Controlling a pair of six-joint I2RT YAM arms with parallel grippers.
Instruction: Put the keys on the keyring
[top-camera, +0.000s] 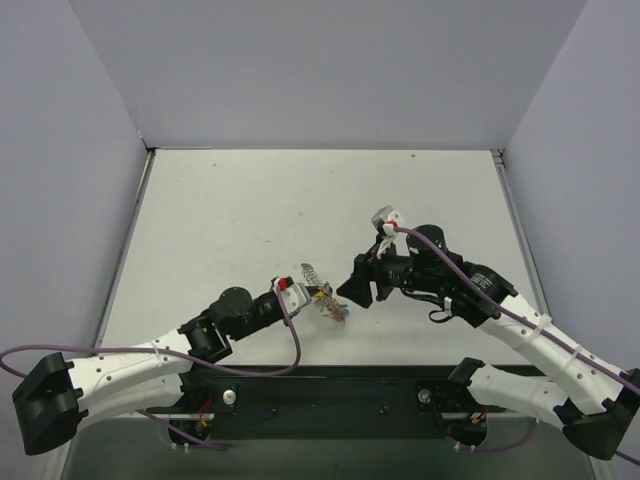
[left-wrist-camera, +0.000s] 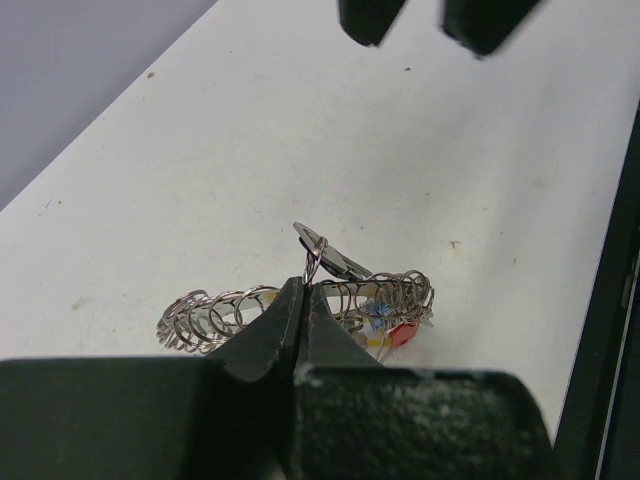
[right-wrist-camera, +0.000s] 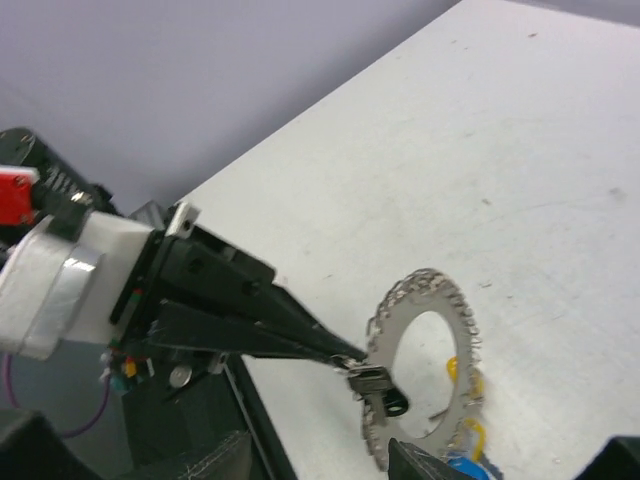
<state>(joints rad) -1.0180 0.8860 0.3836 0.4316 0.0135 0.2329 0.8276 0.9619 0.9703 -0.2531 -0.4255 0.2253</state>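
Observation:
The keyring (left-wrist-camera: 200, 318), a grey coil-like band, is held well above the white table. My left gripper (left-wrist-camera: 307, 285) is shut on its near edge. A black-headed key (left-wrist-camera: 340, 262) hangs at the pinch point. Red (left-wrist-camera: 403, 333), blue and yellow keys cluster on the ring's right end. In the right wrist view the keyring (right-wrist-camera: 425, 283) stands on edge, the black key (right-wrist-camera: 385, 395) at its lower left and yellow keys (right-wrist-camera: 455, 370) inside the loop. My right gripper (right-wrist-camera: 515, 465) is open, a short way from the ring, holding nothing. From above, the keyring (top-camera: 311, 272) lies between the left gripper (top-camera: 318, 291) and right gripper (top-camera: 350, 290).
The white table (top-camera: 300, 200) is boxed in by grey walls at the back and both sides. A black base rail (top-camera: 330, 390) runs along the near edge, close below the ring. Purple cables trail from both arms.

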